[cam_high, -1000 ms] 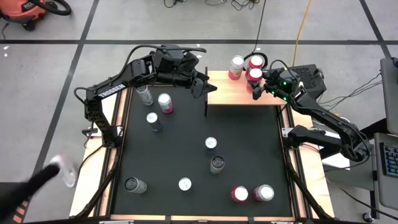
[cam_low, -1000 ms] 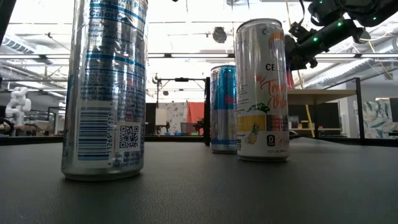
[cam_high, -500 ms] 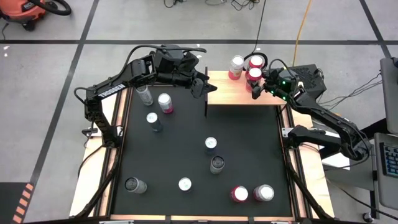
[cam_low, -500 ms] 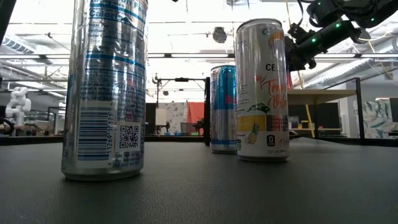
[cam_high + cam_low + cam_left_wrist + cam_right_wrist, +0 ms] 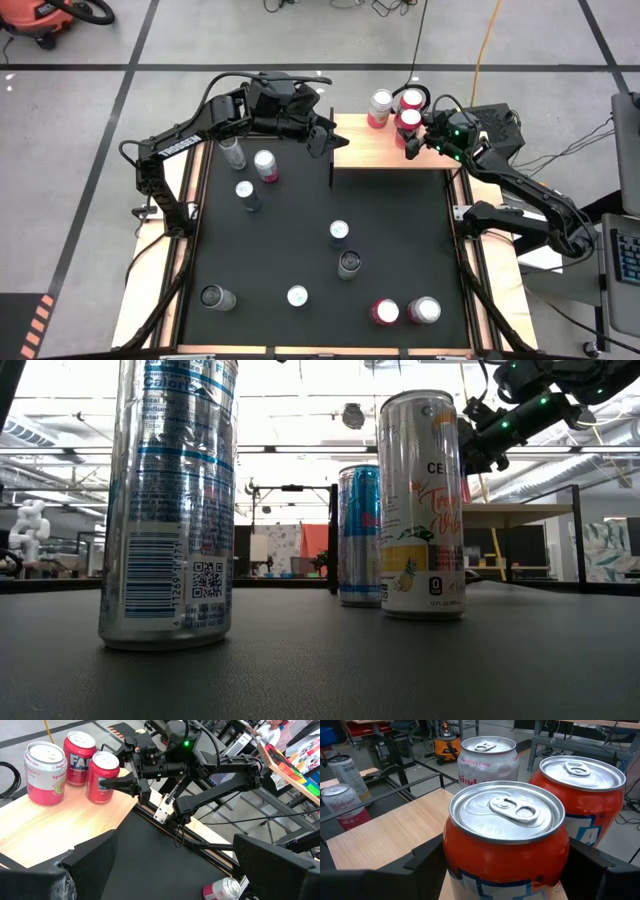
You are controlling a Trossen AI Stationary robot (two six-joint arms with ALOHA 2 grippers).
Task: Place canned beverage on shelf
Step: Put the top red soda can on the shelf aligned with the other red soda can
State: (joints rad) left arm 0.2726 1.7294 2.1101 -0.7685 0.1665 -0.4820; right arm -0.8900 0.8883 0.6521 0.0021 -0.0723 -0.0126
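A pale can (image 5: 487,760) is showing "Raspberry Lime" under its rim. The tall can (image 5: 421,505) is showing "CEL", and the silver can (image 5: 170,500) is showing "Calor" above a barcode.

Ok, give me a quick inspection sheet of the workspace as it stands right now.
Surface: black table mat, wood edge strips.
Job's things: shelf carries three cans; a red can stands between the right tool's fingers, beside another red can and a raspberry-lime can.
Clutter: about nine cans stand loose on the mat.
Grippers: right tool around the red can; left tool open at the shelf's left end.
Cables: yellow cord on the floor.
Surroundings: orange vacuum.
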